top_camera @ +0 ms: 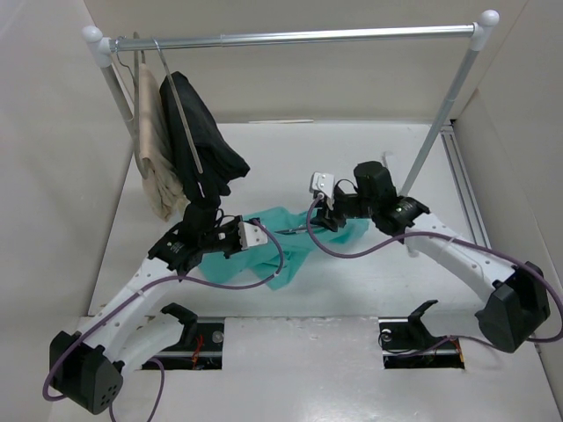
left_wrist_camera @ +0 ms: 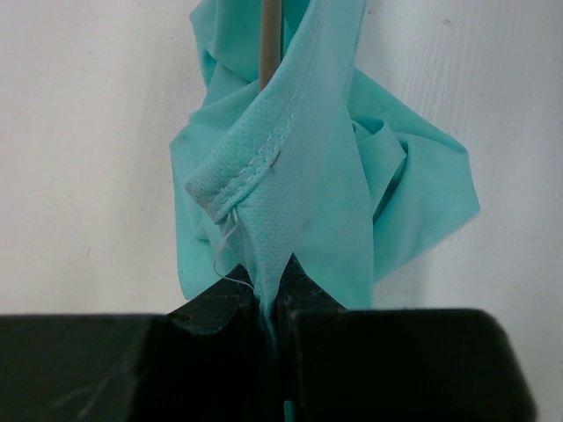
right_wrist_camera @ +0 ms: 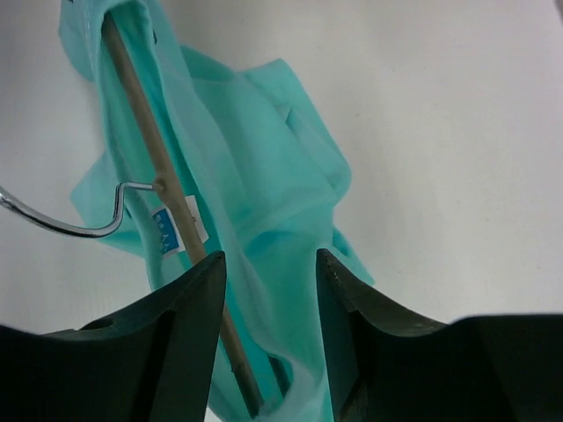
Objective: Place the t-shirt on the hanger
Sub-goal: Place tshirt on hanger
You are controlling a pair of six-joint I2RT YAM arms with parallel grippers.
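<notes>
**A:** What is shown, and where is the t-shirt found?

**B:** A teal t-shirt (top_camera: 295,246) is seen bunched on the white surface (top_camera: 387,158), between two robot arms and below a clothes rail (top_camera: 308,37). A black garment (top_camera: 202,141) and a beige garment (top_camera: 157,163) are hung at the rail's left end. A slim hanger (right_wrist_camera: 143,123) is threaded partly inside the t-shirt. Part of its bar is covered by cloth, and its wire hook (right_wrist_camera: 62,229) is left sticking out beside the neck label (right_wrist_camera: 167,230).

**A:** How are the jaws set?

**B:** The left jaws are pressed together on a stitched edge of the t-shirt, so the cloth is pinched and drawn taut. The right jaws are spread, with a fold of cloth and the hanger's bar lying between them. Nothing is seen to be gripped there.

**A:** How is the step in hand best done?

**B:** The t-shirt is judged to be partway onto the hanger, with its shoulders not yet seated. A firm pinch on the edge is advised, with the cloth pulled along the bar rather than across it, so that the hanger is not twisted out. The hanger would be best steadied by closing the right jaws on the bar near the hook. The hook should be left outside the neck opening. A snag at the bar's tip is the likely fault, so a slow pull is called for.
</notes>
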